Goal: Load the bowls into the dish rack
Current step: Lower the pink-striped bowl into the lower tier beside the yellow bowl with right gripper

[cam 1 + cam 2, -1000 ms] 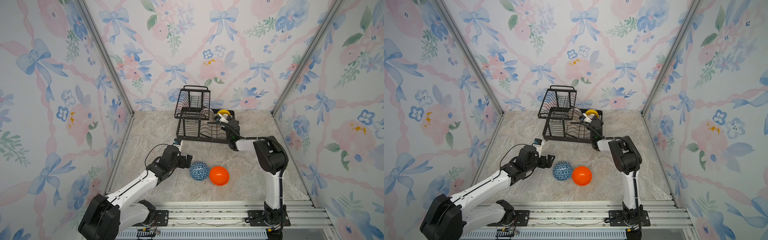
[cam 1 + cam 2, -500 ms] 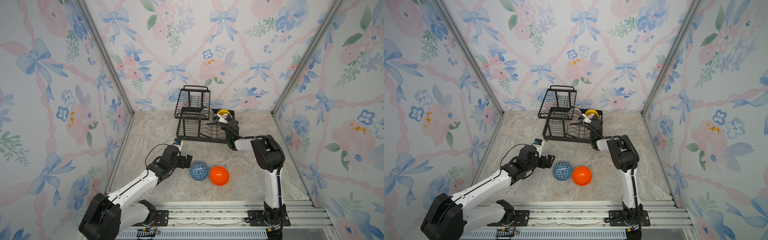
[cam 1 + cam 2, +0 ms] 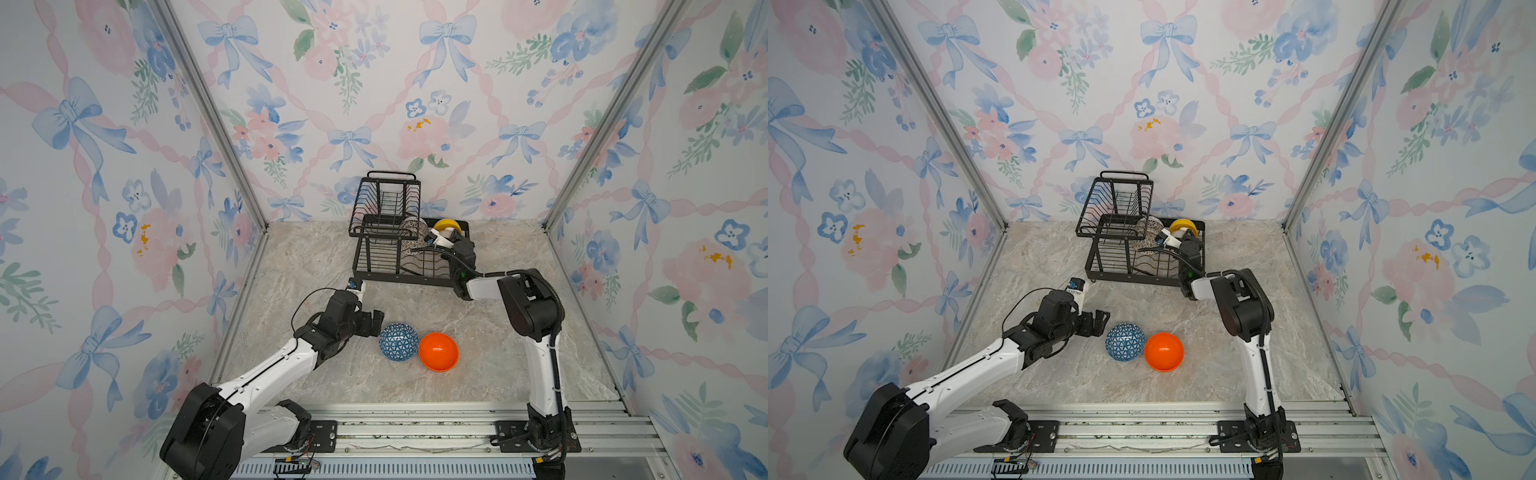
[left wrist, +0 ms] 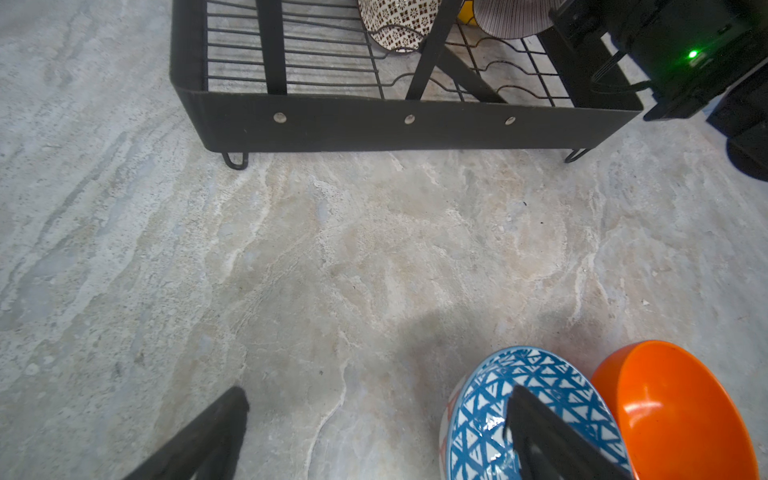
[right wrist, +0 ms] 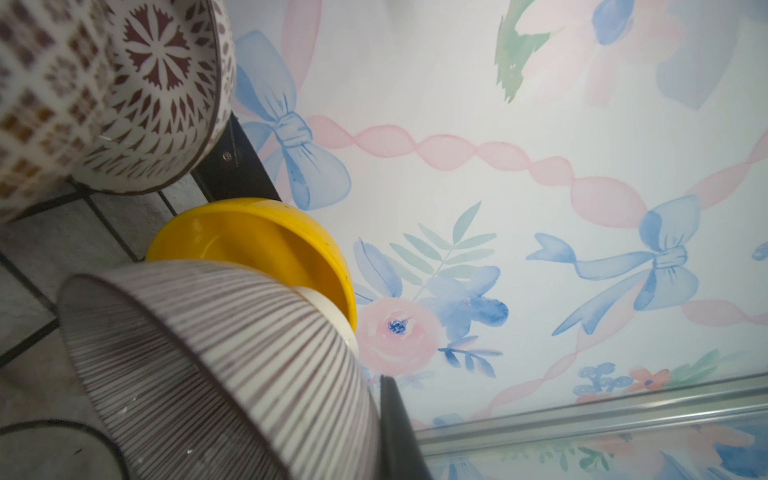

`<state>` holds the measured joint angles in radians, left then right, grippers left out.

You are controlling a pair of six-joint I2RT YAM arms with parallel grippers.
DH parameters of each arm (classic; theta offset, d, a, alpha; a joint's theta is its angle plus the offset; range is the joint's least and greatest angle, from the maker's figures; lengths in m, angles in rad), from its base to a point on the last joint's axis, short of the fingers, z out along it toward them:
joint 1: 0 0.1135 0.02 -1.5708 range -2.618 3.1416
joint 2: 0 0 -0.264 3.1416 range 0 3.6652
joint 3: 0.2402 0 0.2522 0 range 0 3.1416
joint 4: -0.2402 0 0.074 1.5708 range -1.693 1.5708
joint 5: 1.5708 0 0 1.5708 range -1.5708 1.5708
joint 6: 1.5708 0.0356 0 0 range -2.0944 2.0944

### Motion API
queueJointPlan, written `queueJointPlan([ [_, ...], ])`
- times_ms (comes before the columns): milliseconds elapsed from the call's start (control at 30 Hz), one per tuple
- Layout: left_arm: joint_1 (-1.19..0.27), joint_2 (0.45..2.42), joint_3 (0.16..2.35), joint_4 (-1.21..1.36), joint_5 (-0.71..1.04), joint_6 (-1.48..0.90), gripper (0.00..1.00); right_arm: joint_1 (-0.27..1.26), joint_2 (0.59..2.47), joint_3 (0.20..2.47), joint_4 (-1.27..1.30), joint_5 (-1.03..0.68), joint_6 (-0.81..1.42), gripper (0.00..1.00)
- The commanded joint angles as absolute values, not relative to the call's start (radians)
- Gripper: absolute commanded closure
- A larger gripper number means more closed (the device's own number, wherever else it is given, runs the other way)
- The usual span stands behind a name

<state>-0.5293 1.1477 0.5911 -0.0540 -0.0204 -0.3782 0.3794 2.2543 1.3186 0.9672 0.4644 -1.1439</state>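
Two bowls sit nearest me on the table (image 4: 291, 249): the orange bowl (image 3: 438, 351) and the blue bowl (image 3: 399, 341), side by side and seemingly touching, the blue one showing its patterned inside. My left pincer (image 4: 376, 401) hangs released just beside the blue bowl. One finger (image 4: 540, 432) crosses its edge in the wrist view, but nothing is between the jaws.

Farther off, my right pincer (image 3: 455, 245) is down in the rack (image 3: 399, 279), clenched on the rim of the ribbed bowl (image 5: 216, 357). That bowl is tilted, with the yellow bowl (image 5: 257, 237) right behind it. Past those, two patterned bowls (image 5: 137, 104) stand on edge beside the raised tier (image 3: 384, 199).

Against a second back, almost nothing has moved. My right elbow has swung a little toward the middle, while the wrist stays at the same spot in the rack and the grip has not loosened. Both loose bowls and my left arm sit where they were. I judge the ribbed bowl is being settled, not yet let go: four at the rack, two left.
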Motion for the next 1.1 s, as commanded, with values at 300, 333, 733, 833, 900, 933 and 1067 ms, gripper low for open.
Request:
queueJointPlan([
  [300,-0.517,1.173,0.606,-0.063,0.002,-0.365,0.02,0.377,2.282,1.354,1.049,0.435,-1.167,1.0],
  [333,-0.516,1.173,0.606,-0.063,0.002,-0.365,0.02,0.379,2.28,1.35,1.041,0.432,-1.161,1.0],
  [733,-0.513,1.166,0.603,-0.063,0.006,-0.367,0.02,0.376,2.252,1.335,0.915,0.388,-1.112,1.0],
  [833,-0.512,1.16,0.6,-0.063,0.008,-0.367,0.02,0.374,2.244,1.332,0.896,0.373,-1.108,1.0],
  [900,-0.513,1.156,0.598,-0.063,0.007,-0.368,0.02,0.37,2.238,1.328,0.874,0.353,-1.102,1.0],
  [933,-0.512,1.155,0.599,-0.063,0.008,-0.368,0.02,0.368,2.234,1.327,0.861,0.339,-1.101,1.0],
  [1067,-0.512,1.149,0.598,-0.063,0.009,-0.37,0.02,0.356,2.224,1.333,0.808,0.296,-1.091,1.0],
])
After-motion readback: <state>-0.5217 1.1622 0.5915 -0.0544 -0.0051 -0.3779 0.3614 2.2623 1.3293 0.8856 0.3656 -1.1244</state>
